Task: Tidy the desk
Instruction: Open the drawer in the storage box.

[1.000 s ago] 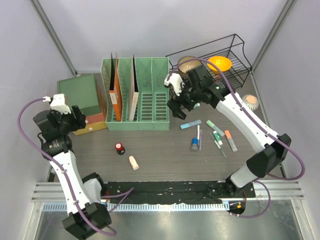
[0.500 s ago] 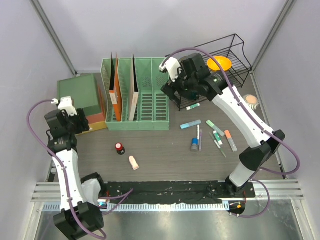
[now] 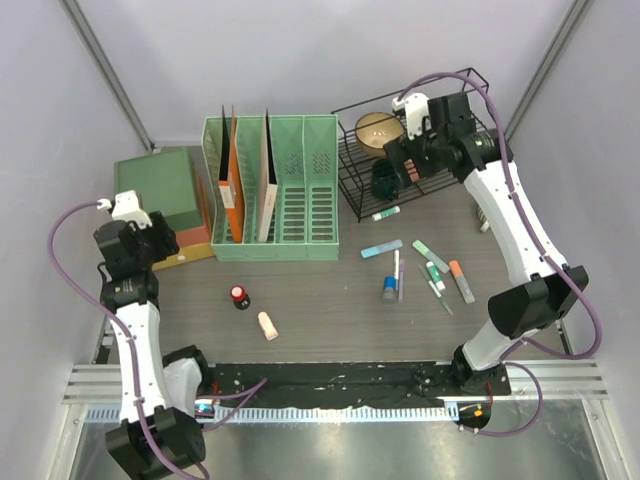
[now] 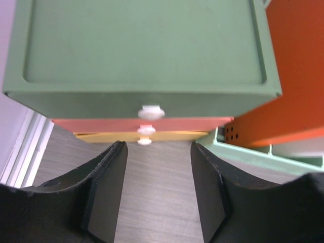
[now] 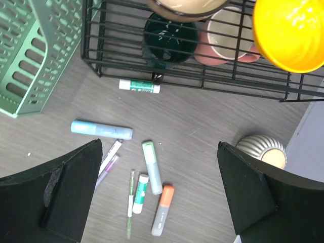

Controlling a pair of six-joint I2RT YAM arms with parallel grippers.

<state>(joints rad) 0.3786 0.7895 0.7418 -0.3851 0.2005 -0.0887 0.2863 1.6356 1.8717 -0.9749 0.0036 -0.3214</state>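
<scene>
**Operator:** Report the left side.

**Technician:** The left pincer point(image 4: 157, 152) has its jaws apart with nothing between them. It faces the small green box-shaped drawer unit point(image 4: 142, 50), level with the white round knobs point(image 4: 151, 112) of the stacked green, red and yellow drawers; no contact. The unit sits at the rear left of the desk point(image 3: 320, 300), the flat dark grey-brown wood-grain tabletop, just beside the green slotted plastic file rack point(image 3: 290, 200).

**Operator:** Report the right side.

**Technician:** The right pincer point(image 5: 159, 147) is spread wide and empty; it hangs above the black wire basket that holds bowls, behind the loose markers and pens point(image 5: 152, 167) lying on the desk.

**Operator:** Step in hand?

**Technician:** Judged to be the approach to a drawer; the loose items are not yet sorted.

**Operator:** Next move?

**Technician:** Probably: advance the left pincer until one knob lies between the jaws; close; pull straight back. Which drawer is meant cannot be told. The knob is small; keep the jaws centred on it, or the grip may slip off.
</scene>
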